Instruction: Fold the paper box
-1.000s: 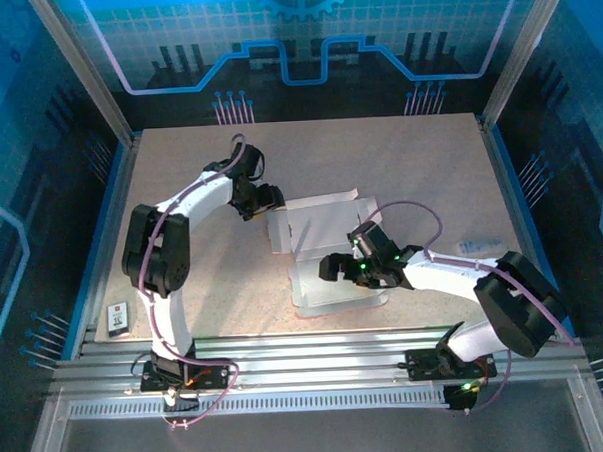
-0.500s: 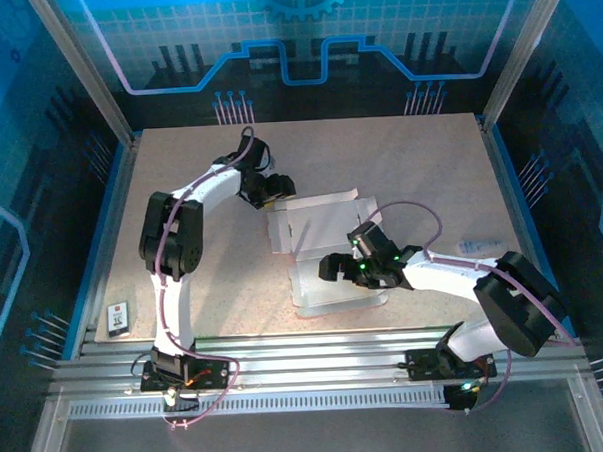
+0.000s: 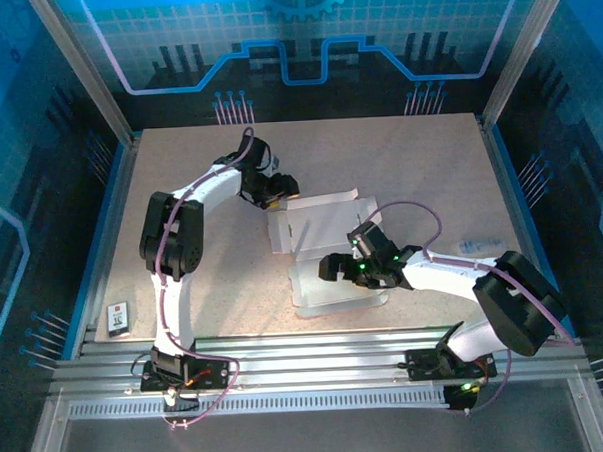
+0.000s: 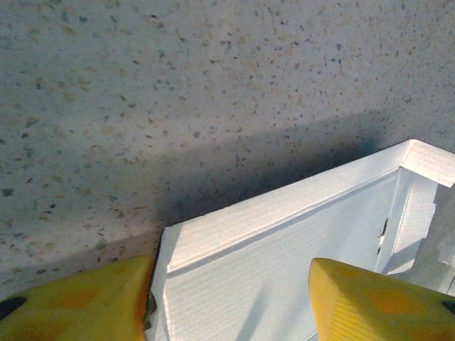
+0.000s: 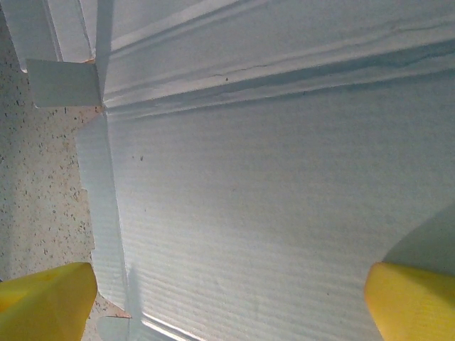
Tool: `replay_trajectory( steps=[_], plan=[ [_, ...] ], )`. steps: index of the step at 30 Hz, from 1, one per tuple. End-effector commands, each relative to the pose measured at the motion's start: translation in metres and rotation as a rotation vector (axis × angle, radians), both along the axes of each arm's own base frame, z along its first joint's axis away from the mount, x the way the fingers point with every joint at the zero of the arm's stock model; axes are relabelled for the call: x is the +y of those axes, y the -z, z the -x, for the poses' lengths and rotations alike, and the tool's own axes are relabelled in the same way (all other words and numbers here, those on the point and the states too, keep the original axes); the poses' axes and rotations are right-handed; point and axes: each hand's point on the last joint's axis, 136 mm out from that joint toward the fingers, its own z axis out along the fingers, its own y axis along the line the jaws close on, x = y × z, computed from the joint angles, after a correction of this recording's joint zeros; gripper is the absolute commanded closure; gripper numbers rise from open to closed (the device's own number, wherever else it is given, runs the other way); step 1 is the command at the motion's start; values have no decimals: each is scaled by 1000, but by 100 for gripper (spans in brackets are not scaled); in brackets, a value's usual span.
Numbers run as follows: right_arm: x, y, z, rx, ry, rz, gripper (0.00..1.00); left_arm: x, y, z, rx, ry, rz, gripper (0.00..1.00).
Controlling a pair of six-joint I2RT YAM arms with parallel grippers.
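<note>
Paper box is seen pale side up at frame centre; left gripper is set half-open astride its upper-left flap; right gripper is spread wide above lower panel.

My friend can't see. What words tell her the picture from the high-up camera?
A pale paper box, unfolded nearly flat, lies on the table. The left gripper is at its far left corner, jaws apart; the right gripper is open above its near part. A small dark card lies at the near left corner.
</note>
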Motion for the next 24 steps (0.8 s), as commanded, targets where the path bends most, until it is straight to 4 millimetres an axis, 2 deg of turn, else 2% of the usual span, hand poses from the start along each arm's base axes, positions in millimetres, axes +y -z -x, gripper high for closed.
replay_trajectory(
  steps=[1,10,18,21,24],
  plan=[
    [-22,45,39,171,-9,122,0,-16,-10,-4,-8,15,34,41],
    [-10,37,29,170,-42,121,0,-37,-5,-7,-32,27,38,41],
    [2,22,20,140,-73,105,0,-49,10,-2,-4,32,35,41],
    [3,13,18,111,-84,97,0,-47,0,-3,-26,31,27,41],
    [4,-1,16,58,-106,77,0,-44,-23,-5,-75,35,15,41]
  ],
)
